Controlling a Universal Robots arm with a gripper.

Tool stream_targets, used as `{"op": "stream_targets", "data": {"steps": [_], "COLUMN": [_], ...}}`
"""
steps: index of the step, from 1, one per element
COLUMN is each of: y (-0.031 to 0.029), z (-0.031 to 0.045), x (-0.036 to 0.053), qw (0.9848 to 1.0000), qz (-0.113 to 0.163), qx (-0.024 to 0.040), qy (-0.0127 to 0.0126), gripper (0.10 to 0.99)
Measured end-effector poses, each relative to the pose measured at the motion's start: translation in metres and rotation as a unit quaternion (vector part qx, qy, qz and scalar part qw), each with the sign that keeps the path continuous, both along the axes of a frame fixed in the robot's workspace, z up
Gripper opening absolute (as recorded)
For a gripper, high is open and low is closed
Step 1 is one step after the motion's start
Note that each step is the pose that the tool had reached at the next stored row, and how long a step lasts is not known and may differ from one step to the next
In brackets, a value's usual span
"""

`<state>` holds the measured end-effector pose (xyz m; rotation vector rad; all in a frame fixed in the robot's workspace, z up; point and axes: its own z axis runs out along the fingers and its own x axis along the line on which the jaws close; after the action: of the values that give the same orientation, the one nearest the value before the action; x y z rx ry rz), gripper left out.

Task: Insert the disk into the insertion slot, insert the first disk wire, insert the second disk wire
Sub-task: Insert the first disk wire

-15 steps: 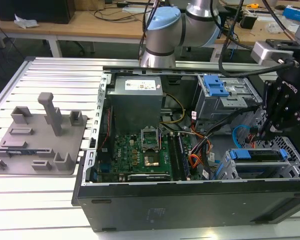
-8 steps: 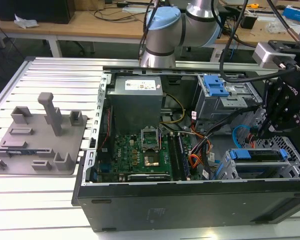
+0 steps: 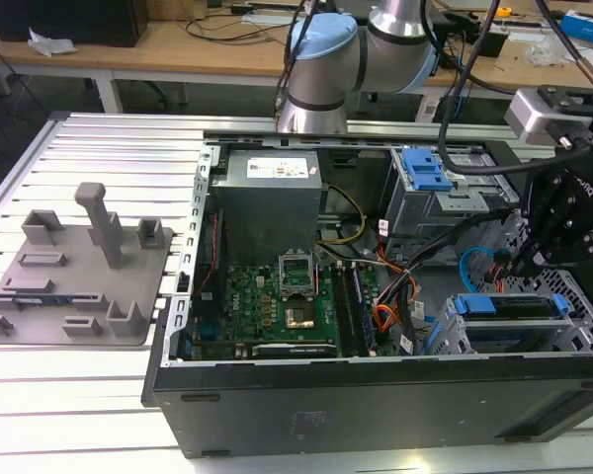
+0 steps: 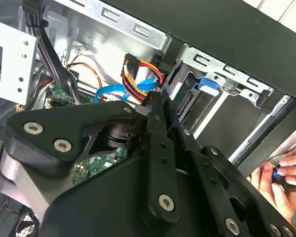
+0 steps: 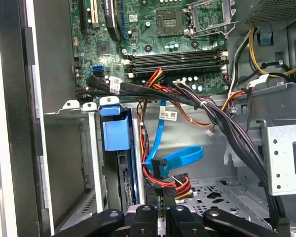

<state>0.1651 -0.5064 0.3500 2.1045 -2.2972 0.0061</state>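
Note:
The disk in its blue carrier lies inside the insertion slot, the low perforated grey cage at the exterior view's right. In the first wrist view the disk stands edge-on in the slot, blue tab towards the motherboard. My gripper hangs just behind the cage. Its fingers stand close together, and they seem shut on the black connector of the red, yellow and black wire bundle. The blue flat cable loops beside it. In the second wrist view the gripper meets both wires.
A taller grey bay with a blue latch stands behind the cage. Thick black cables cross the case above the motherboard. A person's hand shows outside the case wall. A grey fixture sits on the slatted table.

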Motion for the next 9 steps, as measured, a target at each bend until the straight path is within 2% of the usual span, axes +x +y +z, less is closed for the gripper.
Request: {"op": "stream_targets", "data": {"steps": [9], "y": [-0.0016], "z": [-0.0001], "x": [0.0039], "qw": [1.0], "qz": [0.003], "qx": [0.0001], "qy": [0.0], "gripper": [0.165]}}
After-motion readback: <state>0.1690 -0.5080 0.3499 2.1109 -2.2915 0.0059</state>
